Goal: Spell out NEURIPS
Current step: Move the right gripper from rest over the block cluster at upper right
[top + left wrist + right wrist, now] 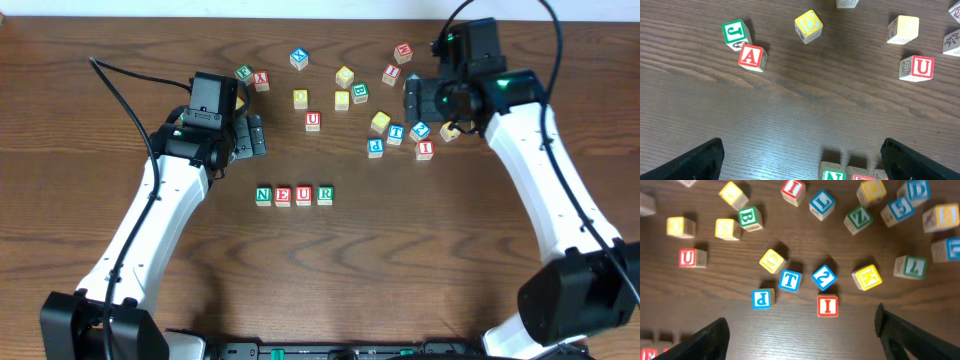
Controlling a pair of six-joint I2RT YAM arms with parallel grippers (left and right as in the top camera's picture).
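While steering the right end effector, spread wide and holding nothing, aim for the small wooden cube with the red I. Sits flat on the brown wooden table, just beyond the fingertips in the wrist view, slightly off their midline, faces roughly square to the jaw line. Being a cube, offers no long axis to mind. Has a blue-marked wooden cube just beside one corner, so probably little room there. Belongs after the green R wooden cube ending the row. Leave the left end effector, equally wide and empty, by that row, well apart from the I.
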